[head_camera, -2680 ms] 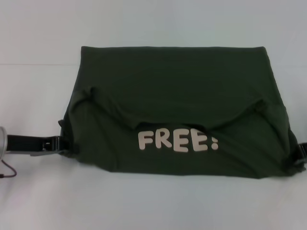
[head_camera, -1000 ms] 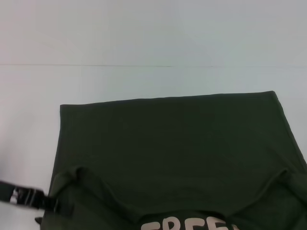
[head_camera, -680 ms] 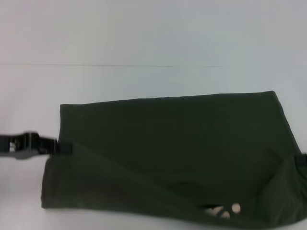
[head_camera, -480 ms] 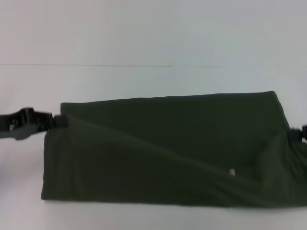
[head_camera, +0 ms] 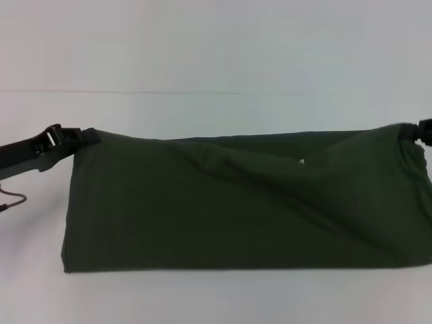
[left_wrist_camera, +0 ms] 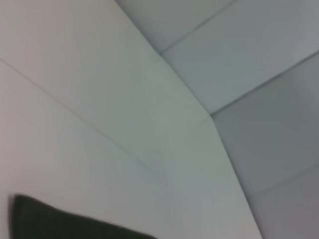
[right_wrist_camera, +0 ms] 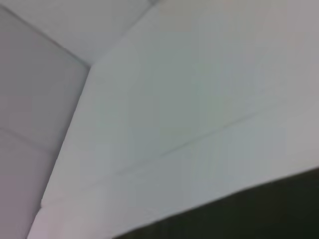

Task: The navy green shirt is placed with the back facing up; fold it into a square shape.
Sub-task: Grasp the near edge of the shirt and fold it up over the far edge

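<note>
The navy green shirt (head_camera: 236, 209) lies as a wide folded band across the table in the head view, plain dark cloth up, its near fold line straight. My left gripper (head_camera: 84, 135) is shut on its far left corner, holding that corner slightly raised. At the frame's right edge my right gripper (head_camera: 410, 129) is shut on the far right corner. A small off-white speck of print (head_camera: 302, 160) peeks out near the far edge. A strip of the shirt's cloth (left_wrist_camera: 55, 224) shows in the left wrist view, and the shirt's dark edge (right_wrist_camera: 259, 214) in the right wrist view.
The white table (head_camera: 216, 61) stretches beyond the shirt to a faint seam (head_camera: 135, 92). A thin dark cable (head_camera: 10, 199) hangs by the left arm. The wrist views show mostly white walls and table.
Both grippers carried the shirt's near edge up and over toward the far side. The FREE print has been folded under, and the shirt is now a narrower band.
</note>
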{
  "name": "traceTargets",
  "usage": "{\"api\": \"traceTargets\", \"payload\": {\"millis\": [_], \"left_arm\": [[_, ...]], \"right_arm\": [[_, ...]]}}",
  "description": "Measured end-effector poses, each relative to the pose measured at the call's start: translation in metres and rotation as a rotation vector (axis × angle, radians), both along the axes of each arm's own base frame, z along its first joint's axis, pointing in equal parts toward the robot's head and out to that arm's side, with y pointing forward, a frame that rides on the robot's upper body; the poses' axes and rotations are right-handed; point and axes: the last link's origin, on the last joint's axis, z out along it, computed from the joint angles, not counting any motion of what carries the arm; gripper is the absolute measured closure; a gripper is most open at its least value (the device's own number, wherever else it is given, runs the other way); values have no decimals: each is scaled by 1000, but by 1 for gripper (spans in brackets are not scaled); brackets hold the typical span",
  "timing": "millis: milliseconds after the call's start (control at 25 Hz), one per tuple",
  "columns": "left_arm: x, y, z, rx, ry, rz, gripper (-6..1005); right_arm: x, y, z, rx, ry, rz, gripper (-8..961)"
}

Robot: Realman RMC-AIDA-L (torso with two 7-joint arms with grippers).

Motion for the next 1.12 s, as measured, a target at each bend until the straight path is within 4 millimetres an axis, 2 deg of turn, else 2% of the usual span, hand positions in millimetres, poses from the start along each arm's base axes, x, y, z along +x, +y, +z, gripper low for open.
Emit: {"api": "traceTargets", "payload": {"millis": [520, 1120], "left_arm": [[-5, 17, -33, 146, 123, 32, 963], [2, 36, -50, 219, 205, 53, 963]], "right_arm": [[13, 26, -32, 228, -103, -78, 933], [-1, 44, -62, 304, -148, -70, 934]]}}
